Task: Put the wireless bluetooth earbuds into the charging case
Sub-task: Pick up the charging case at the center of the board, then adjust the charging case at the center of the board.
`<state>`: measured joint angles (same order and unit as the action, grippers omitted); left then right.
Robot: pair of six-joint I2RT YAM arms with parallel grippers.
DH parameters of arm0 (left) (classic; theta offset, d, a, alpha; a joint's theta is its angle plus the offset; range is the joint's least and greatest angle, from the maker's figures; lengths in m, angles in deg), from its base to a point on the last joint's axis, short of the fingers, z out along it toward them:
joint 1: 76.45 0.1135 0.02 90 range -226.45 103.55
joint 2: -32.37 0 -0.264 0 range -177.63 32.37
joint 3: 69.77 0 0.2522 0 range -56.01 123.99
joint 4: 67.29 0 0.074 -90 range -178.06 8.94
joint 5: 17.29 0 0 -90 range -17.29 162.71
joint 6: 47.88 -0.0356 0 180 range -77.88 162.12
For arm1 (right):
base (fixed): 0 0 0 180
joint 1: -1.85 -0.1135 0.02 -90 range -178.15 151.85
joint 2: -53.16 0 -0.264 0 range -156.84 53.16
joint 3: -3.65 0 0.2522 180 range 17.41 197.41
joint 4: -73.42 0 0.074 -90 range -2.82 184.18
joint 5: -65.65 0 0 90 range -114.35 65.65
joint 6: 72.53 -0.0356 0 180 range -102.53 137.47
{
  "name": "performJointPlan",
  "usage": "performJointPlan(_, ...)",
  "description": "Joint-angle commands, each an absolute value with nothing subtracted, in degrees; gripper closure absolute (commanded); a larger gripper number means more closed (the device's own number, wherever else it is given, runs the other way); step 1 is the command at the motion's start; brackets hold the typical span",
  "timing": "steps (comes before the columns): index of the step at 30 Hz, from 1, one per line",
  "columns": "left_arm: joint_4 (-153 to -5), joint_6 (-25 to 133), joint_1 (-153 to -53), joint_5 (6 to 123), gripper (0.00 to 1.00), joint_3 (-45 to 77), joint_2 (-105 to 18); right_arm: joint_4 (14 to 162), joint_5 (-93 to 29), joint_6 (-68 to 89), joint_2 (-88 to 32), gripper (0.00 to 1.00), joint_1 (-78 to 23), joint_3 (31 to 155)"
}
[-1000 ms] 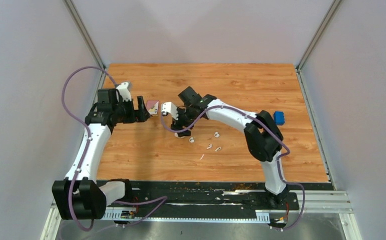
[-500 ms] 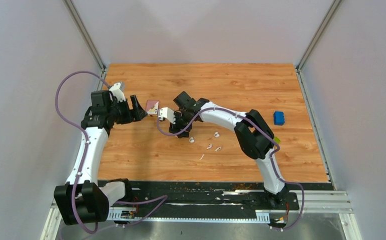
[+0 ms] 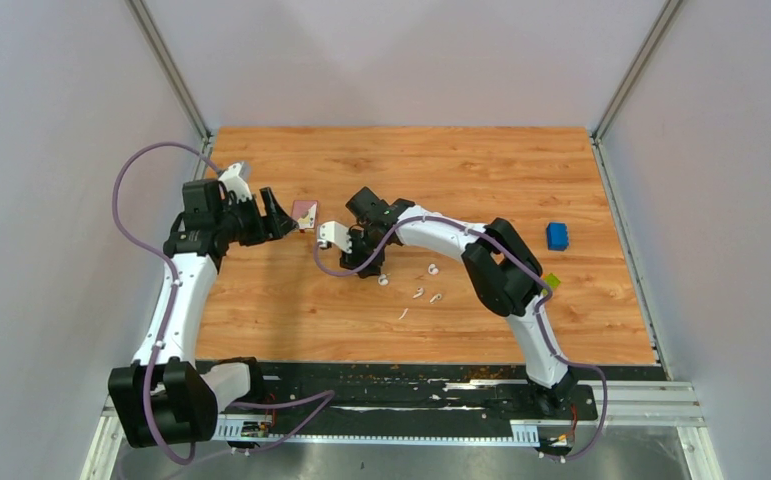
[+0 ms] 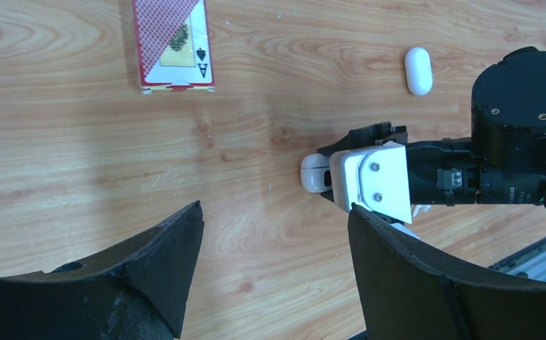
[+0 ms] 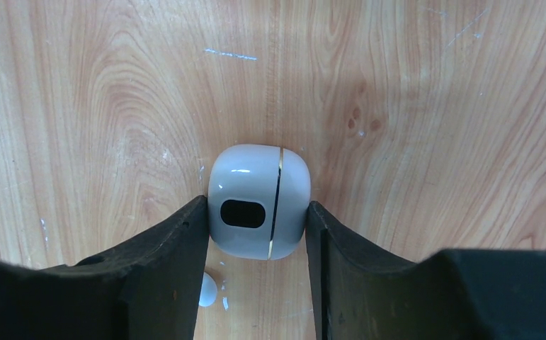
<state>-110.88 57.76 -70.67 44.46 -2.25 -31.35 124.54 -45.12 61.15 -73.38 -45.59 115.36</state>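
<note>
Right gripper (image 5: pixel 256 204) pinching charging case (image 5: pixel 245 185), case lying on table (image 3: pixel 481 170), lid seam apparently shut. Left gripper (image 4: pixel 273 212) spread, empty. Earbuds (image 3: pixel 432 268) loose on table nearby. Jaws press across seam; probably regrip body only, so left can pry lid.

White case (image 5: pixel 258 202) closed — earbuds (image 3: pixel 432 268) scattered nearby.

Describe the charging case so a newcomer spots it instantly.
On the wooden table, look left of centre, where the right hand reaches. Clamped in it is the charging case: a rounded white pod, bigger than the loose earbuds, with a gold seam and a dark oval window.
</note>
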Motion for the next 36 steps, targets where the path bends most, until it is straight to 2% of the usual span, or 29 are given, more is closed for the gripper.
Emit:
performJointPlan(1, -105.7, 61.4, -70.7, 38.7, 0.21, -4.2, -33.1, 125.6, -44.7, 63.3, -67.4, 0.78, -45.6, 115.8)
performJointPlan(7, -101.4, 61.0, -74.5, 32.1, 0.25, -3.5, -36.0, 117.9, -44.4, 67.6, -53.5, 0.81, -45.5, 108.0)
performJointPlan(12, -96.0, 62.4, -80.4, 24.1, 0.29, -2.4, -37.2, 117.1, -43.3, 69.1, -46.9, 0.81, -45.5, 107.5)
performJointPlan(29, -83.0, 69.3, -86.9, 18.0, 0.36, -0.6, -41.7, 113.5, -44.9, 66.8, -42.8, 0.80, -45.7, 108.1)
performJointPlan(36, -75.9, 74.5, -86.9, 16.0, 0.50, -1.0, -43.4, 113.1, -44.9, 67.0, -42.1, 0.79, -46.0, 107.5)
